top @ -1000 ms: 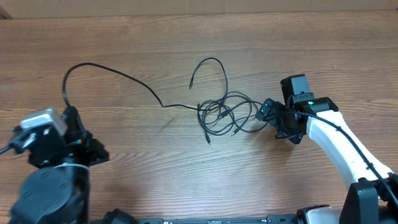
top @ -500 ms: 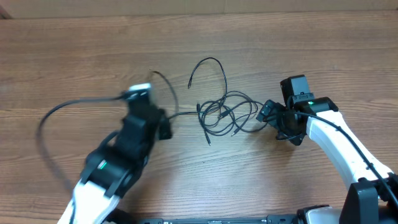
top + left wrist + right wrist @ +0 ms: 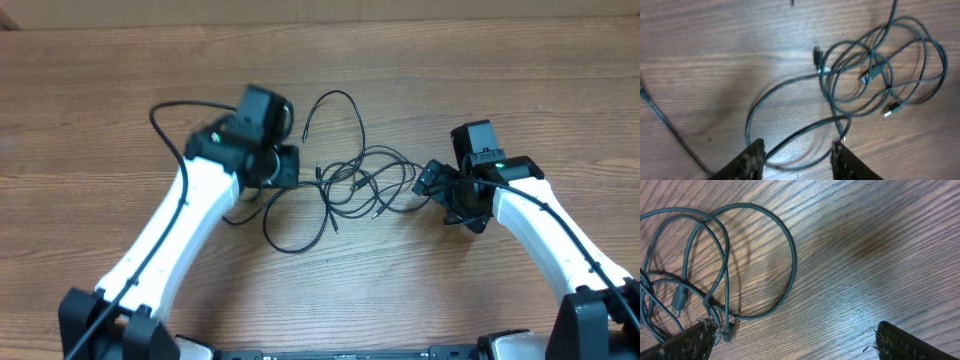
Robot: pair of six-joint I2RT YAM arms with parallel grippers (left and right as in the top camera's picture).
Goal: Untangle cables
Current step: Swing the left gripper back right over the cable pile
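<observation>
The cables lie bunched in loose black loops mid-table, with one end curling toward the far side. My left gripper hovers at the bunch's left edge. In the left wrist view the jaws of this gripper stand apart, and one strand runs loosely between them from a wide loop. The bunch lies further ahead, with a silvery plug. At the bunch's right edge my right gripper is open wide. A dark plug lies beside the left finger of the right gripper, and nothing is gripped.
The wooden table runs to a far edge at the top of the overhead view. A thicker black cable arcs out behind the left arm. Both white arms reach in from the near edge.
The left arm swung from the near left to the middle, bringing the long strand along, and its jaws opened. That strand now lies as a loop beside the bunch. The right arm stayed put.
</observation>
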